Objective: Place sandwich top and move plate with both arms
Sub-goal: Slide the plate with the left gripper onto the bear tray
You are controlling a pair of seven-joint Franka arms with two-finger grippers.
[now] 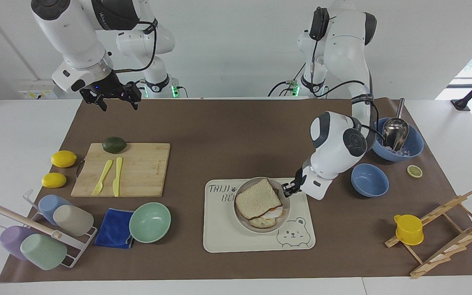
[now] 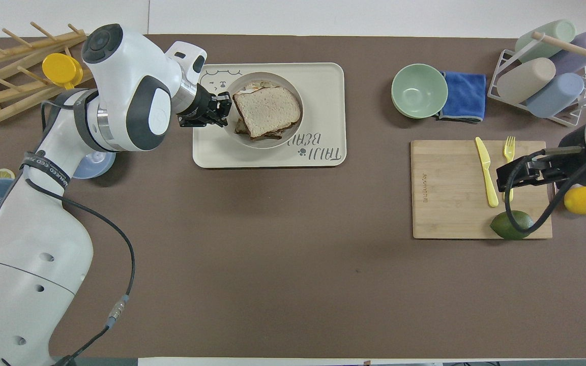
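The plate (image 1: 242, 221) holds the sandwich. The sandwich top (image 1: 257, 198) lies on the egg slice. My left gripper (image 1: 288, 188) is shut on the plate's rim at the edge toward the left arm's end. The plate is on or just above the cream bear tray (image 1: 228, 233); I cannot tell if it touches. The overhead view shows the plate (image 2: 277, 141), the sandwich top (image 2: 266, 108) and the left gripper (image 2: 224, 109) over the tray (image 2: 323, 81). My right gripper (image 1: 118, 102) is open and empty, and waits in the air over the lime end of the cutting board (image 2: 445, 203).
A mint green bowl (image 1: 150, 222) and a blue cloth (image 1: 115, 227) lie beside the tray toward the right arm's end. A small blue bowl (image 1: 369, 179) sits close beside the left arm's wrist. A larger blue bowl with a scoop (image 1: 395, 139) is nearer to the robots.
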